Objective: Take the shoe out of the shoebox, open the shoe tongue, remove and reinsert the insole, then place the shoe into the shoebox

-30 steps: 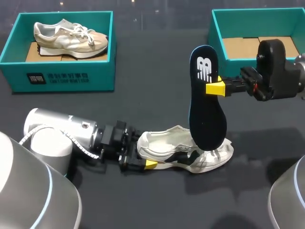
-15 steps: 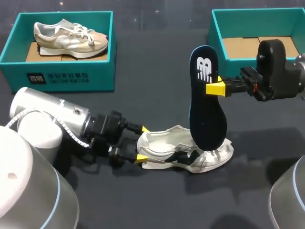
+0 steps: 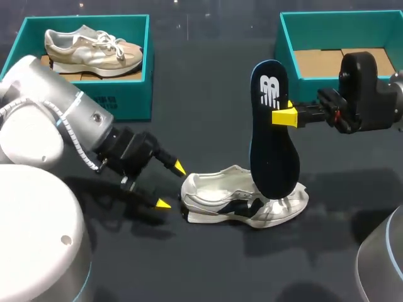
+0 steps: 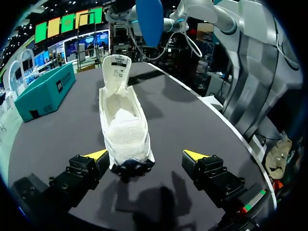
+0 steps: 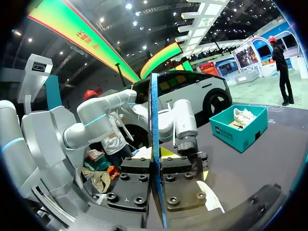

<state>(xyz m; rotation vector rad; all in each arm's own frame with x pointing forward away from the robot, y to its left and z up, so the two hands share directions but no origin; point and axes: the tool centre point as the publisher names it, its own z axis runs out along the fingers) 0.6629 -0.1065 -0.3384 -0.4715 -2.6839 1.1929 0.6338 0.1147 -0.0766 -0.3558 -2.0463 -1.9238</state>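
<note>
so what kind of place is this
Likely a robot workbench set up for shoe handling: a dark table carries two teal shoeboxes, a white shoe lies on it, and the right tool holds the insole upright.

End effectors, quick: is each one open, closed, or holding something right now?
Left end effector: open, empty, by the shoe heel.
Right end effector: closed on the insole.

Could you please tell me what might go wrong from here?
The left gripper is open, not gripping the shoe, so the shoe may slide or tip when the insole is pushed in. The right gripper pinches the upright insole at one edge, so it may bend or twist off line.
</note>
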